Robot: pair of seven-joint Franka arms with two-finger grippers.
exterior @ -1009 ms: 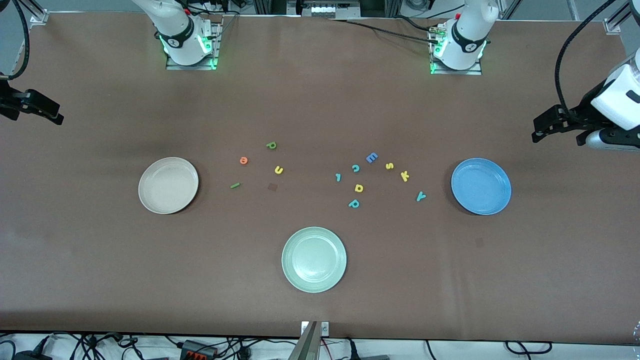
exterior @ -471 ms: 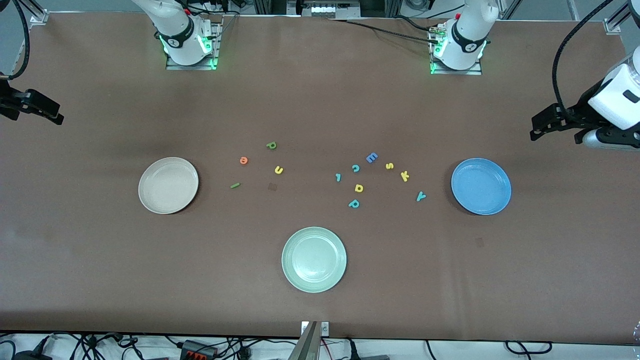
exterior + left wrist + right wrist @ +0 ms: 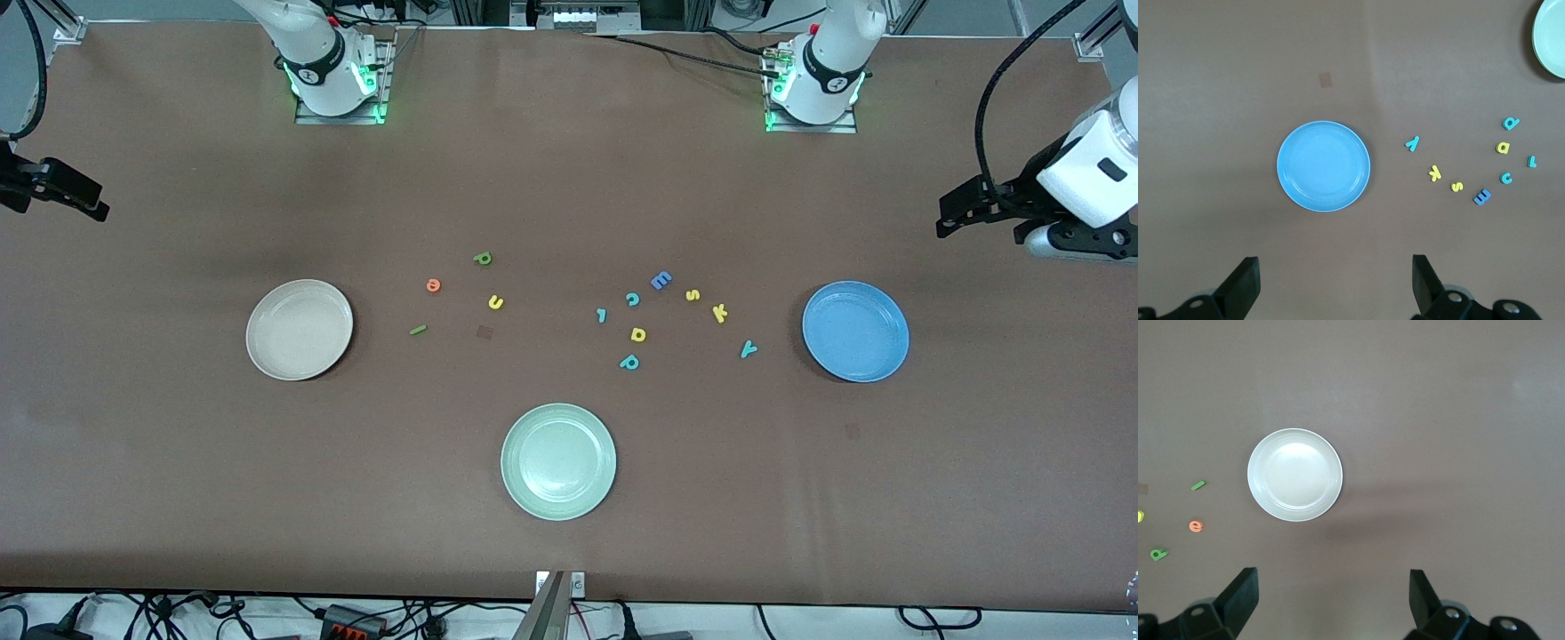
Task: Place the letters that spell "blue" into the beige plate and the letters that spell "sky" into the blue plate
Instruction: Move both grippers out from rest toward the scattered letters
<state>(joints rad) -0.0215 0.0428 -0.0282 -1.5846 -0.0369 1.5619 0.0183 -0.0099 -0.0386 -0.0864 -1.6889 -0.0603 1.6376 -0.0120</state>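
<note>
Nothing is placed yet. Beige plate (image 3: 300, 330) sits toward the right arm's end, blue plate (image 3: 855, 331) toward the left arm's; both empty. Left gripper (image 3: 1335, 283) and right gripper (image 3: 1331, 597) hang wide open, holding nothing, at the table's ends. Yellow k (image 3: 720, 312), s (image 3: 693, 295) and teal y (image 3: 749, 349) lie near the blue plate; orange e (image 3: 433, 285), yellow u (image 3: 495, 302), light green b (image 3: 482, 259) and dark green bar (image 3: 418, 330) are near the beige plate. Best to descend squarely on one letter.

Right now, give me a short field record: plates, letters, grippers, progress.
beige plate: empty, toward the right arm's end
blue plate: empty, toward the left arm's end
green plate: empty, nearest the front camera
blue letters: four on the table, near the beige plate
sky letters: three on the table, near the blue plate
left gripper: open, holds nothing
right gripper: open, holds nothing
progress: no letter placed
</note>
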